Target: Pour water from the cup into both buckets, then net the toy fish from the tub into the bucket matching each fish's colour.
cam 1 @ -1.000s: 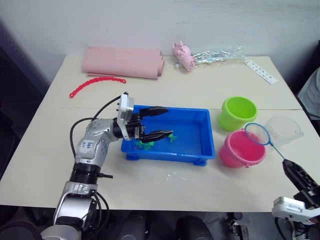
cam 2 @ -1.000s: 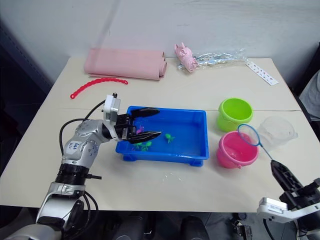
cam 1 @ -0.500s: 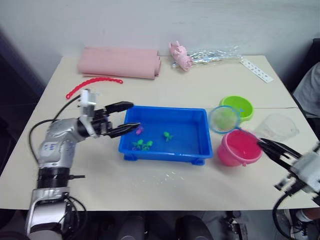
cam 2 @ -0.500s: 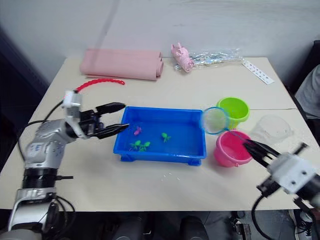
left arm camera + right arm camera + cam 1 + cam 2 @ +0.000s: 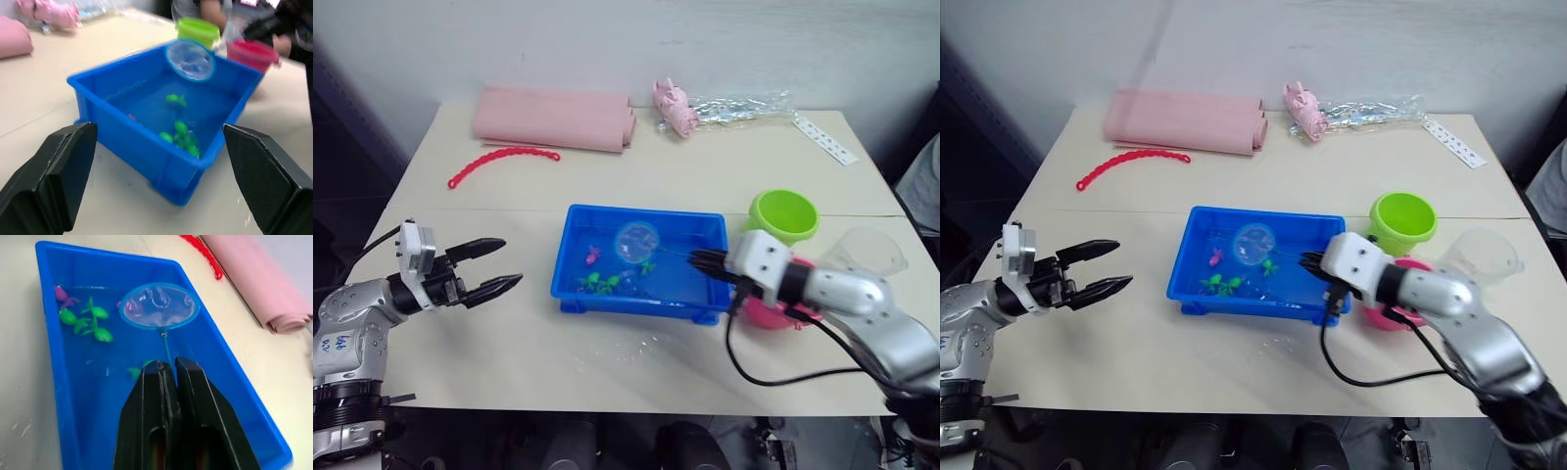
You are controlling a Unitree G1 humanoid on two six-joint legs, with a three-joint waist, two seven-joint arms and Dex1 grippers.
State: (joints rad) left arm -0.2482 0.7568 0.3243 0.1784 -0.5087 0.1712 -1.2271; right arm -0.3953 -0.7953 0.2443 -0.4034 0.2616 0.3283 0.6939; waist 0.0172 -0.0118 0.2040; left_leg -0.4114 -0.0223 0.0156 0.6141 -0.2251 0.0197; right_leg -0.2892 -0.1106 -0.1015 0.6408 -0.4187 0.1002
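- The right gripper [image 5: 166, 364], black fingers clamped on the thin dark handle, holds the blue-hooped clear-mesh net [image 5: 159, 306] over the shallow bright blue plastic tub [image 5: 705, 227].
- The left gripper [image 5: 499, 263] hangs spread and empty beside the tub.
- Best to dip under one tiny pink fish [image 5: 62, 293], clear of the tiny green fish [image 5: 99, 312], then lift level.
- All sits on a beige table [image 5: 636, 171] by a white wall [image 5: 607, 39].

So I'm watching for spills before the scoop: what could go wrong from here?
The right hand pinches only the thin handle of the net, so the hoop might twist during scooping. Green fish cluster beside a pink fish, so one scoop may catch both colours. The pink bucket sits behind the arm, risking a knock.
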